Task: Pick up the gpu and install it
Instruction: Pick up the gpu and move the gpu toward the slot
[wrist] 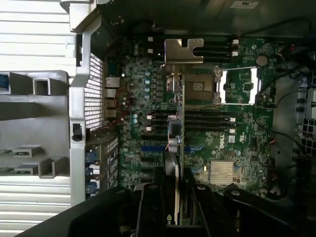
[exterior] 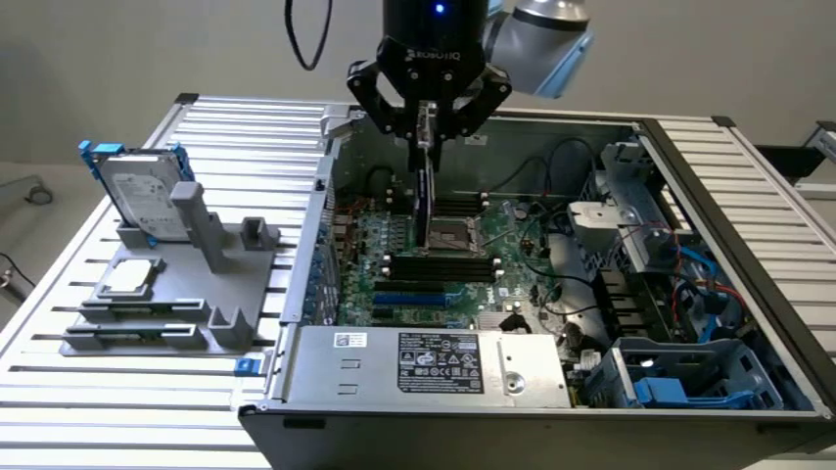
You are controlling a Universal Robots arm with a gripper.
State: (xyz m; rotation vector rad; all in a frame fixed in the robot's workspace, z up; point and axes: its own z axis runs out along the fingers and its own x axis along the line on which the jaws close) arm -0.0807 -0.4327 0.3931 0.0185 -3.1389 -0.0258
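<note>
Exterior view showed the gripper (exterior: 425, 132) clamped on the gpu (exterior: 424, 191). The card hung on its edge over the big green board (exterior: 516, 230) inside the open computer case (exterior: 725, 245). So the picking up was done, and the card was well away from the gray stand (exterior: 196, 284) on the tabletop (exterior: 78, 392). It did not look pushed into a slot yet.

Wrist view showed the gpu (wrist: 176, 148) thin and straight between the gripper's fingers (wrist: 149, 207). Its silver end piece (wrist: 183, 51) was over the board, so the plugging in was left to do.

Upper edge of the gpu (exterior: 424, 196) is concealed within the clamping gripper (exterior: 426, 137). The arm (exterior: 542, 34) is cut off at the exterior view's upper edge. Text on the power supply label (exterior: 441, 360) is too small to read.
</note>
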